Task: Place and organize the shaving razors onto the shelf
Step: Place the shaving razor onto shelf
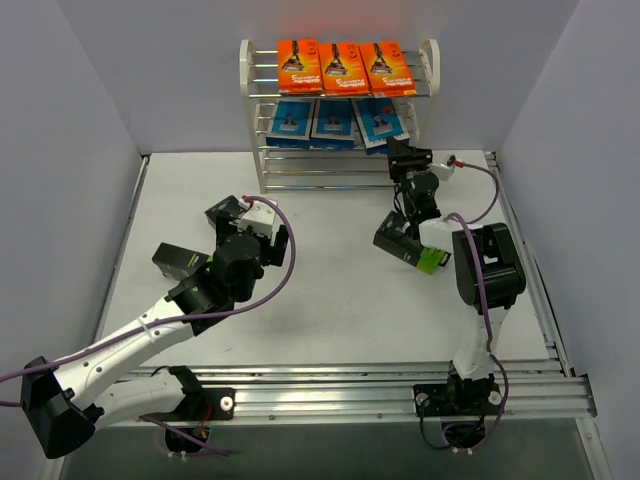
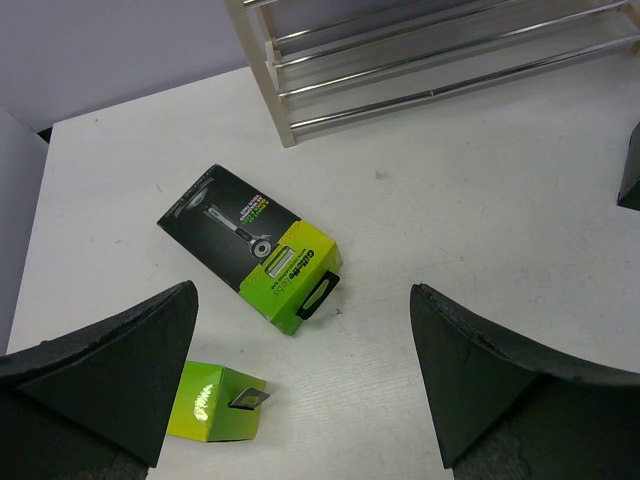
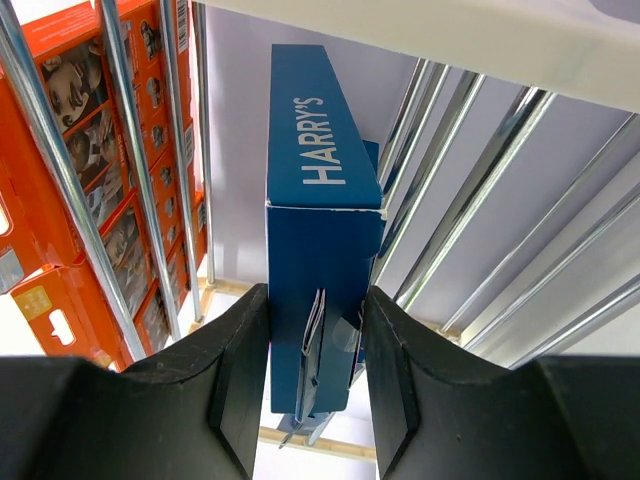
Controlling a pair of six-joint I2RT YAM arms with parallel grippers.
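Right-hand jaws are pressed against both faces of a dark blue flat razor pack (image 3: 322, 200) marked HARRY'S. The right gripper (image 3: 316, 295) holds it edge-on among the silver rods (image 3: 130, 200) of the white-framed shelf (image 1: 247, 75). From above I see it as the rightmost pack on the second tier, slightly askew.

Left-hand jaws stand wide apart with nothing between them. The left gripper (image 2: 300, 295) hovers over the white table (image 2: 480, 230), above a black-and-lime-green box (image 2: 250, 240) lying flat. A second such box (image 2: 215, 402) sits nearer, its end cut off behind one finger (image 2: 110, 370). Overhead, a third box (image 1: 408, 248) lies beside the right arm (image 1: 485, 265), partly covered by it.

I count three orange cards (image 1: 343, 67) side by side on the top tier. Below them are three blue packs (image 1: 333, 122), the held one included, and three black-and-green boxes lie on the table. One dark shape (image 2: 630, 170) at the right edge of the left wrist view is too cropped to name.
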